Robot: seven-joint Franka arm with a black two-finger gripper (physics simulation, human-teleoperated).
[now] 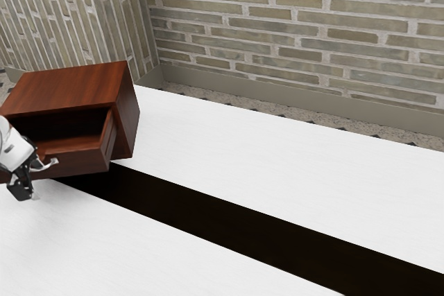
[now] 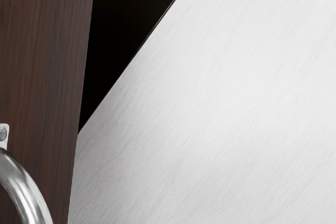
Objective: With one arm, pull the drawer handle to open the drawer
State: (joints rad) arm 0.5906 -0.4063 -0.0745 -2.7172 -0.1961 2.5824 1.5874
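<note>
Wooden cabinet (image 1: 69, 86) sits at the far end of the white table (image 1: 291, 164), toward the exterior view's left. The drawer (image 1: 78, 156) stands partly out of the cabinet, with a dark cavity above its front. The metal handle (image 1: 48, 163) curves off the front panel. The hand (image 1: 21, 186) hangs just beside the handle, touching or nearly so. Cannot tell whether it is clenched or released.

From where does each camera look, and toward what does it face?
Exterior view: raised at the arm's side, looking down across the white table toward the brick wall; the gripper and a white arm link show at the exterior view's left.
Wrist view: on the hand, beside the drawer front, facing down onto the table.
Shared: drawer front, its metal handle, table.
</note>
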